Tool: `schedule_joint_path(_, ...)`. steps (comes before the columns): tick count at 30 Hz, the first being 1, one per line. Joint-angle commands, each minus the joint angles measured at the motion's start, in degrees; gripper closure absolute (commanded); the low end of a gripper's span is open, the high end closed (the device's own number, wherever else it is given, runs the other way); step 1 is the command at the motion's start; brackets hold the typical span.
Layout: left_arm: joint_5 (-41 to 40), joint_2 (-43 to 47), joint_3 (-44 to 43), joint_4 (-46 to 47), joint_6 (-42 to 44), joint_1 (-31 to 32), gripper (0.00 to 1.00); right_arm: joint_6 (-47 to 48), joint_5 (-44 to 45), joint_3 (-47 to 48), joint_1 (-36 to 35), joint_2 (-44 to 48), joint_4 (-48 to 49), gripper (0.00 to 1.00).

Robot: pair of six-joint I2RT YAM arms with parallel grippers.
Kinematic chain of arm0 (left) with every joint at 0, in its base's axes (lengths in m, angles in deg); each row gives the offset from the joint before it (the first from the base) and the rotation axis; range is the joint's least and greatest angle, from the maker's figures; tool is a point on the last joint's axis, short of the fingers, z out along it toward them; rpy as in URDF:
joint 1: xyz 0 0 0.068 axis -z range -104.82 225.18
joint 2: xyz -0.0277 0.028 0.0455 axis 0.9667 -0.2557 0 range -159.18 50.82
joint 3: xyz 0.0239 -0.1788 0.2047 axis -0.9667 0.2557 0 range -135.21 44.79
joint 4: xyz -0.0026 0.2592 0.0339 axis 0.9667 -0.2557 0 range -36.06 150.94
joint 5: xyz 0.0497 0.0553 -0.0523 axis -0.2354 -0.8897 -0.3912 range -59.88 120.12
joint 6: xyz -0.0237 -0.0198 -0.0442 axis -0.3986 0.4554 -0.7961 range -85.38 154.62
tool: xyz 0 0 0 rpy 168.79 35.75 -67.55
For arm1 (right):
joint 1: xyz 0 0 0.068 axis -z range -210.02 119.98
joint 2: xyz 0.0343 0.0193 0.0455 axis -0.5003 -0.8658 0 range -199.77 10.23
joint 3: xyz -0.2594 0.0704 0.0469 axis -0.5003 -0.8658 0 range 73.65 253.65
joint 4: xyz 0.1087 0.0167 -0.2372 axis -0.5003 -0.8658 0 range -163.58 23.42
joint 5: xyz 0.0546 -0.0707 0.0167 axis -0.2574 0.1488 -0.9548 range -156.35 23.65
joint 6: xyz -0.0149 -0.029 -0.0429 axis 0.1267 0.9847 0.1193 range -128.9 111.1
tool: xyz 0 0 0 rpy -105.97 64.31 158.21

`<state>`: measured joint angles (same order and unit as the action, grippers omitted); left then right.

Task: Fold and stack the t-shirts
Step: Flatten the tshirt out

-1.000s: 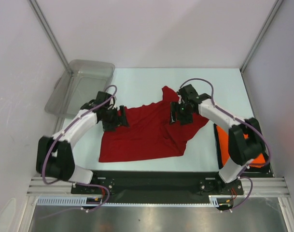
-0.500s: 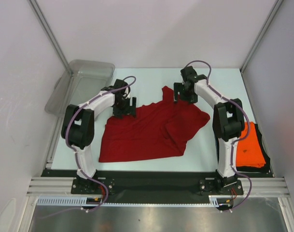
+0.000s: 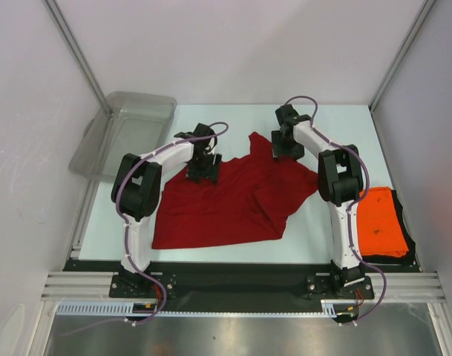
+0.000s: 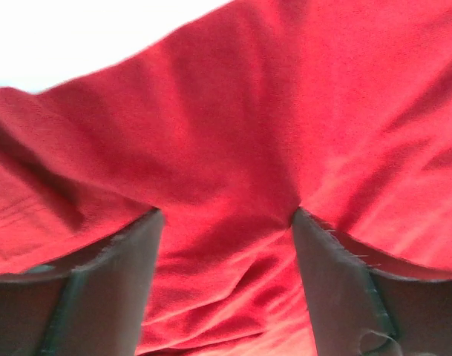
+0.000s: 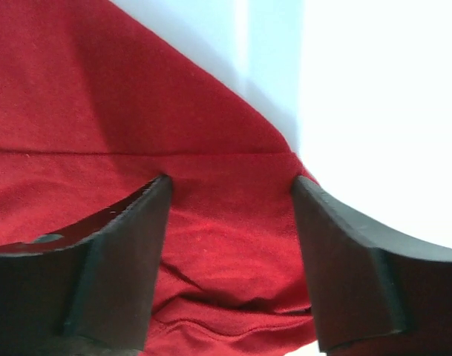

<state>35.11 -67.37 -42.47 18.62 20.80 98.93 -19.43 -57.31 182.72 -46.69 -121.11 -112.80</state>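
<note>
At centre frame, on the pale table (image 3: 233, 119): dark red t-shirt (image 3: 226, 204), soft rumpled knit, long axis left to right, right side doubled over. Directly above its upper edge, left hand (image 3: 203, 169) and right hand (image 3: 283, 146), both with fingers apart, cloth beneath. At lower right: orange t-shirt (image 3: 378, 222), folded.

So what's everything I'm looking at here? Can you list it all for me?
dark red t-shirt: one, dark red, spread rumpled mid-table
orange t-shirt: one, bright orange, folded, near right corner
plastic tub: one, translucent grey, far left corner
table: one, pale, beneath everything
left gripper: one, black fingers, open, on the red shirt's far left edge
right gripper: one, black fingers, open, on the red shirt's far right edge
</note>
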Motion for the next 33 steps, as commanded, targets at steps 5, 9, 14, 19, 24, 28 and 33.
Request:
schedule_joint_path(5,-3.24,-5.45,-4.48,-0.39,0.91,-0.1,0.43,0.15,0.37,-2.03,-0.21,0.66,4.2,0.51)
schedule_joint_path(9,-4.11,-7.58,-9.49,-1.53,0.99,-0.54,0.8,0.15,2.72,0.52,0.14,-0.22,4.56,0.84)
schedule_joint_path(14,-7.1,-5.65,-17.05,-3.46,1.69,-2.47,1.0,-1.43,2.48,8.4,1.99,1.44,4.99,0.96)
schedule_joint_path(19,-9.03,-0.47,-25.39,-6.62,2.05,-3.36,1.0,-1.51,1.07,17.47,2.08,2.67,2.37,1.0)
schedule_joint_path(24,-10.96,9.45,-24.71,-7.86,2.22,-3.27,1.0,-2.83,2.03,16.27,1.11,10.22,0.43,1.0)
schedule_joint_path(28,-16.58,22.01,-19.53,-7.16,2.84,-2.04,1.0,-3.63,3.18,5.75,-0.73,25.68,1.92,1.0)
schedule_joint_path(33,-18.09,41.78,-13.2,-7.16,1.0,-0.55,1.0,-5.2,5.11,-3.68,-3.37,43.96,2.18,1.0)
